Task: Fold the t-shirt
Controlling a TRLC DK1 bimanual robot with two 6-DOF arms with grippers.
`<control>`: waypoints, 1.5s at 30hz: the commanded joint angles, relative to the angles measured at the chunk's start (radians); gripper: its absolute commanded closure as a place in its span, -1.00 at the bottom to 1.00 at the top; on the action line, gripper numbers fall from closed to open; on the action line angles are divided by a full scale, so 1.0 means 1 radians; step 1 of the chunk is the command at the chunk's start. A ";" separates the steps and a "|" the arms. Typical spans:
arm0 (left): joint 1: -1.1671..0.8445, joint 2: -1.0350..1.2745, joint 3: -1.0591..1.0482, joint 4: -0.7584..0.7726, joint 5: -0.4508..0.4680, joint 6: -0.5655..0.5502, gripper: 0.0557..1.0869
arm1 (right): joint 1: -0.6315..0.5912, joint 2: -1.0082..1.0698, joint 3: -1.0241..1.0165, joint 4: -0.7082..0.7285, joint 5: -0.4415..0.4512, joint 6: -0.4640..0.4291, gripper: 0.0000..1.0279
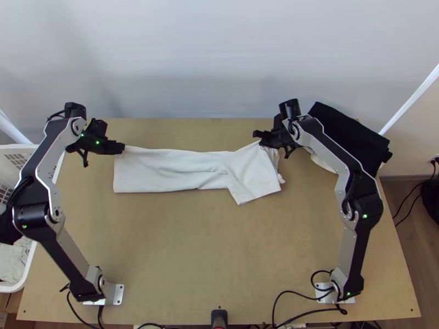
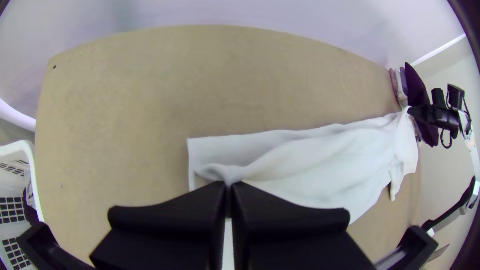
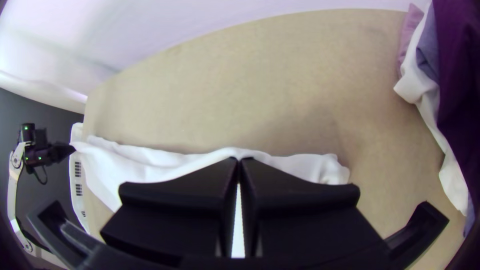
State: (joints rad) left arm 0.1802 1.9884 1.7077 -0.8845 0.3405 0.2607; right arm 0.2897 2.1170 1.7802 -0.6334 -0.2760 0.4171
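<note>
Jaws closed on white t-shirt (image 1: 159, 172), by its far side: your left gripper (image 2: 230, 184) pinches one end, your right gripper (image 3: 239, 159) the other, probably keeping the long strip straight over the worktop (image 1: 186, 247) for folding.

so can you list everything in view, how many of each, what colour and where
t-shirt: 1, white, laid in a long strip on the table between the grippers
stacked cloths: count unclear, dark on top, lighter ones below, table's far right
table: 1, light wood, under the t-shirt
basket: 1, white, left of the table
cloths in the basket: count unclear, at least one whitish
cables: several, black, table's near edge and floor at right
wall: pale, behind the table
arms: 2, silver and black, left and right
left gripper: 1, black, gripping the t-shirt's far left corner
right gripper: 1, black, gripping its far edge near the right end
</note>
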 commanded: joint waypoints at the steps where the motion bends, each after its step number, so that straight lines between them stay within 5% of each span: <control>1: -0.005 0.052 0.063 0.007 0.002 -0.031 0.92 | -0.018 0.046 0.047 -0.008 0.018 -0.012 0.94; 6: 0.005 0.099 0.098 0.007 -0.009 -0.055 0.91 | -0.024 0.069 0.054 -0.009 0.024 -0.012 0.94; 8: 0.007 0.101 0.102 0.007 -0.009 -0.064 0.64 | -0.024 0.070 0.050 -0.011 0.027 -0.015 0.91; 9: 0.005 0.101 0.104 0.010 -0.009 -0.063 0.28 | -0.023 0.069 0.047 -0.012 0.027 -0.014 0.66; 11: 0.005 0.101 0.101 0.005 -0.015 -0.048 -0.49 | -0.021 0.069 0.044 -0.029 0.031 -0.015 -0.19; 13: 0.005 0.099 0.102 0.012 -0.066 -0.048 -0.87 | -0.021 0.063 0.039 -0.038 0.040 -0.015 -0.95; 26: 0.130 -0.039 -0.074 0.104 0.015 -0.040 -0.90 | -0.018 -0.335 -0.050 -0.026 0.051 0.020 -0.93; 32: 0.183 -0.097 -0.237 0.107 0.190 0.054 -0.81 | -0.020 -0.456 0.030 -0.051 0.011 0.091 -0.93; 45: 0.097 -0.042 -0.336 0.199 0.201 0.038 -0.81 | 0.006 -0.488 0.255 -0.150 -0.042 0.193 -0.93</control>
State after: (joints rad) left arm 0.3180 1.9198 1.3853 -0.6968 0.5240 0.3069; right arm 0.2855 1.6482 1.9762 -0.7715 -0.3077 0.5842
